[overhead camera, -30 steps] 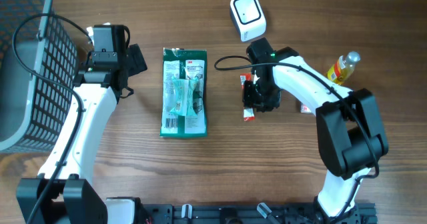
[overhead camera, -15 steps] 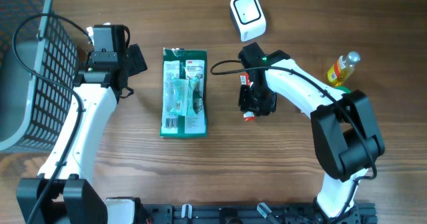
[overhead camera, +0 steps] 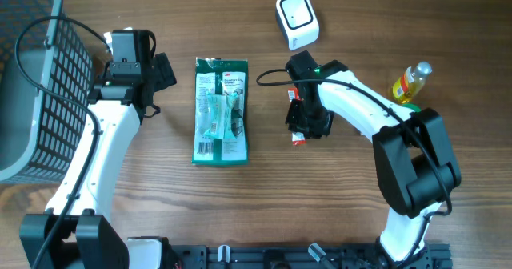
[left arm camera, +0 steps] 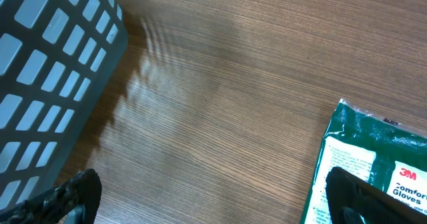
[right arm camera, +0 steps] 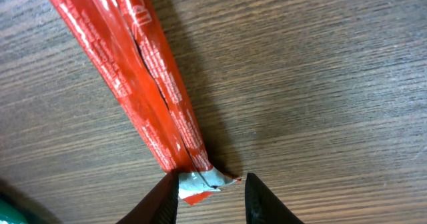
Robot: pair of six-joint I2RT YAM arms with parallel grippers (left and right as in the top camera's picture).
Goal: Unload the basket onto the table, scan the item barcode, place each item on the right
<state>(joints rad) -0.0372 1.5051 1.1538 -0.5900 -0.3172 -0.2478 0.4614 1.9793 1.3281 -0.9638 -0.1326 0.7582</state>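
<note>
Since a second ago the right arm has shifted slightly left and the right gripper (overhead camera: 302, 130) has narrowed a little over the red stick packet (overhead camera: 298, 139); the left arm has not shifted. The packet (right arm camera: 140, 71) is a slim glossy foil tube with small white print, a seam running its length and a flat crimped tail. It lies on the table (overhead camera: 320, 205) just near of the scanner (overhead camera: 297, 19), right of centre. The right gripper (right arm camera: 207, 194) straddles that tail, jaws part-way in and not clamped: one dark finger (right arm camera: 165, 196) touches the crimp, and a sliver of wood shows before the other. The left gripper (overhead camera: 156, 73) hangs over bare wood with jaws released wide and nothing between them; from its wrist camera (left arm camera: 213, 201) only the two black tips show at the lower corners. The table is brown wood with a fine straight grain. The scanner is a white rounded block with a dark-edged face. Left of the packet lies a flat green glove pack (overhead camera: 222, 110), a printed plastic bag with a small pale-green wrapped packet lying on top; "Comfort Gloves" reads on the bag. At far left stands a grey plastic basket (overhead camera: 32, 85) with square-grid walls (left arm camera: 47, 71); only its own mesh and wall show. At right lies a small clear bottle (overhead camera: 410, 82) of yellow liquid, pale-capped and tilted.
</note>
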